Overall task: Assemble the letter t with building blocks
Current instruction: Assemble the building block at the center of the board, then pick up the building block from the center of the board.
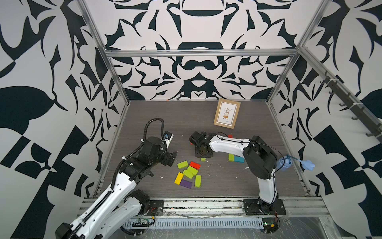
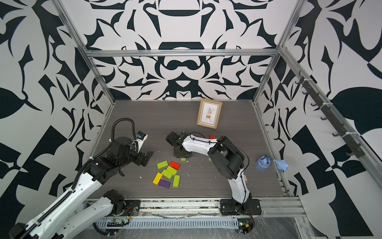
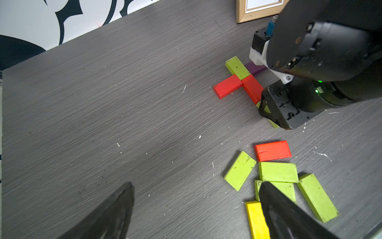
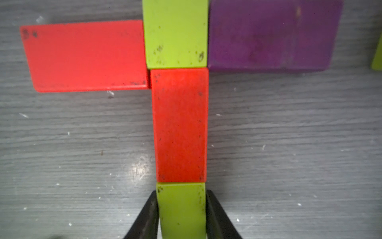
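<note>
Right hand (image 4: pixel 181 215) closed on the long edges of the lime block (image 4: pixel 180 198), which lies end to end with the red stem block (image 4: pixel 179 124) on the counter (image 4: pixel 82 144). Blocks appear light, rigid and slick-painted, so best pinched across the width. Left hand (image 3: pixel 195 186) gapes empty near the spare blocks (image 1: pixel 189 173).

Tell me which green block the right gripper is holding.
The green block at the foot of the stem, end against the red block; the right gripper clamps its sides. The other green blocks lie free.
</note>
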Available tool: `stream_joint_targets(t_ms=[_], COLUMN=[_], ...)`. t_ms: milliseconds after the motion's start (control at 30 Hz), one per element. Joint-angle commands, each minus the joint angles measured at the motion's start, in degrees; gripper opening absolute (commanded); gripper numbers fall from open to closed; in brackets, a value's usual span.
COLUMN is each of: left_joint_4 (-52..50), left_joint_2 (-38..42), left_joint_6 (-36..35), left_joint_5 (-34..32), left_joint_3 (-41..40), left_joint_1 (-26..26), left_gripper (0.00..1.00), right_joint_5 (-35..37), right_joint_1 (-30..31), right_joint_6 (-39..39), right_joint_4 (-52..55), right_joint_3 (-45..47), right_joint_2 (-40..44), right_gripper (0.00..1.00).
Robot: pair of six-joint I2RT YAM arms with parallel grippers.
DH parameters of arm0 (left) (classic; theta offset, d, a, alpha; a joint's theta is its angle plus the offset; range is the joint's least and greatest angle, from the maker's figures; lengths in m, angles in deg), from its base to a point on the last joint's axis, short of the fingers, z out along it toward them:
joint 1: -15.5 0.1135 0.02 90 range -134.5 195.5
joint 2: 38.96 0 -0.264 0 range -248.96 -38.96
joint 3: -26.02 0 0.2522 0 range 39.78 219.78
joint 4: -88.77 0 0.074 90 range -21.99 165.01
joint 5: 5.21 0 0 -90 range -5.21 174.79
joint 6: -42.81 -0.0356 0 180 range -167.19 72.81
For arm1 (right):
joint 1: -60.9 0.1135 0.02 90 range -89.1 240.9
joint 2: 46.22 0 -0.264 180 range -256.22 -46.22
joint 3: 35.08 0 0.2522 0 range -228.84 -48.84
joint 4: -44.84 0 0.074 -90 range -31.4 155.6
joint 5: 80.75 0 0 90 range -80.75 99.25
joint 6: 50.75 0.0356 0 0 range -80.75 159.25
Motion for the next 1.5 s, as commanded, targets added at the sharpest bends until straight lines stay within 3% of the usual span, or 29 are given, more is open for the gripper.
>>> stream_joint_targets(t_ms=[0,433,967,1267,1467], left_joint_4=[-0.17,-0.17,-0.22,-0.32,-0.29], left_joint_2=[0.34,0.25,0.14,0.32,1.34], left_joint_6=[0.06,0.12,-0.05,-0.08,0.27], left_joint_5=[-0.45,-0.45,-0.8,-0.55,-1.78], left_joint_3=[0.15,0.15,0.23,0.32,0.15], left_joint_1=[0.11,0.06,0.08,0.08,0.12], left_gripper=[0.98,0.98,0.98,0.98,0.98], right_joint_5=[0.53,1.43,1.32,0.82,-4.76], right_joint_1=[-0.25,-0.39,0.77,3.16,4.77], right_joint_6=[0.53,0.4,-7.55,-22.4,-36.63], right_joint_4=[1.01,2.07,2.3,6.51,5.3], right_joint_3=[-1.44,-2.06,-1.28,-5.03,-1.91], right_joint_2=[-0.44,-0.62,5.05,12.35,15.48], right_gripper=[0.38,0.37,0.63,0.65,0.63])
